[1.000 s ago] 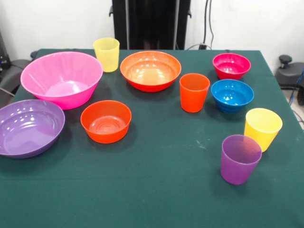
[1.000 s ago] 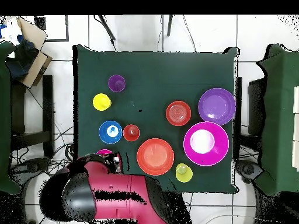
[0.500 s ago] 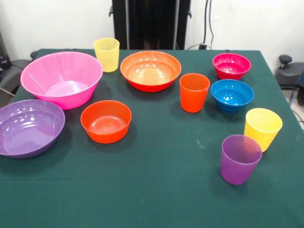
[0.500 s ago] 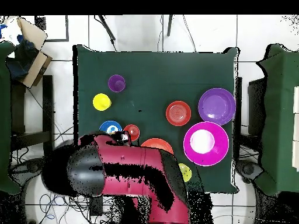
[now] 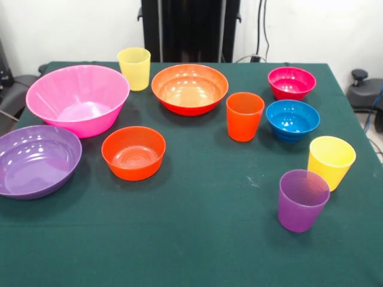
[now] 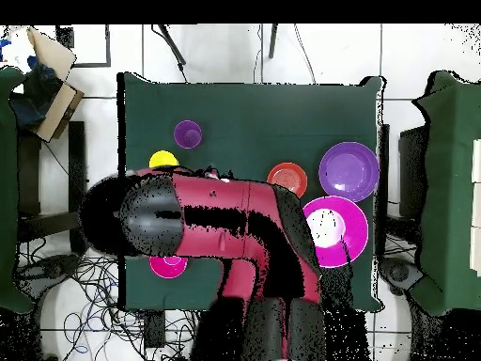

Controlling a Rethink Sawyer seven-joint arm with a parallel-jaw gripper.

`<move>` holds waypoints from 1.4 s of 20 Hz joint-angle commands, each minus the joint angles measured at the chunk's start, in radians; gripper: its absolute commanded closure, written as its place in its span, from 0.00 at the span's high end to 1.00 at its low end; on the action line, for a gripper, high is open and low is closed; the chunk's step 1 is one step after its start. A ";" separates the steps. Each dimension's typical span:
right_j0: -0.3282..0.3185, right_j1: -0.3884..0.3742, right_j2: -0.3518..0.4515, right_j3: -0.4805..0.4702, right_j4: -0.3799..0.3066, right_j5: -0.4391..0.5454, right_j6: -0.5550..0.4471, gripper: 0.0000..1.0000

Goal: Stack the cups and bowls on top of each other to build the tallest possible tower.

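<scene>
In the front view every piece stands alone on the green cloth, so no tower shows. The bowls are big pink (image 5: 78,98), shallow purple (image 5: 36,160), wide orange (image 5: 190,88), small orange (image 5: 133,152), magenta (image 5: 291,82) and blue (image 5: 292,119). The cups are yellow (image 5: 134,68), orange (image 5: 245,116), a second yellow (image 5: 331,162) and purple (image 5: 303,200). No arm shows there. From overhead the red and black arm (image 6: 216,221) lies across mid-table. My gripper (image 6: 212,174) peeks out at its upper edge, between the yellow cup (image 6: 163,158) and the small orange bowl (image 6: 287,179).
Overhead, the arm hides the blue bowl, the orange cup, the wide orange bowl and part of the pink bowl (image 6: 336,230). The purple cup (image 6: 187,133) and purple bowl (image 6: 349,171) stay visible. A cardboard box (image 6: 47,66) sits off the table's corner.
Seen from overhead, the arm has swung from the table's lower left edge up over the middle, covering more cups and bowls. Nothing on the table has moved.
</scene>
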 commanded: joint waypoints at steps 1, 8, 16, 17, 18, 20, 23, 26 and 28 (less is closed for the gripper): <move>0.002 0.154 0.069 -0.088 -0.073 0.060 0.072 1.00; 0.015 0.179 0.045 -0.096 -0.079 0.029 0.075 1.00; 0.006 0.281 0.056 -0.122 -0.070 -0.075 0.084 1.00; 0.007 0.293 0.057 -0.120 -0.066 -0.093 0.092 1.00; 0.011 0.300 0.055 -0.122 -0.065 -0.106 0.098 1.00; 0.015 0.310 0.055 -0.126 -0.060 -0.112 0.100 1.00; 0.025 0.326 0.053 -0.116 -0.051 -0.143 0.118 1.00; 0.036 0.346 0.051 -0.096 -0.041 -0.191 0.138 1.00; 0.044 0.354 0.047 -0.090 -0.037 -0.208 0.146 1.00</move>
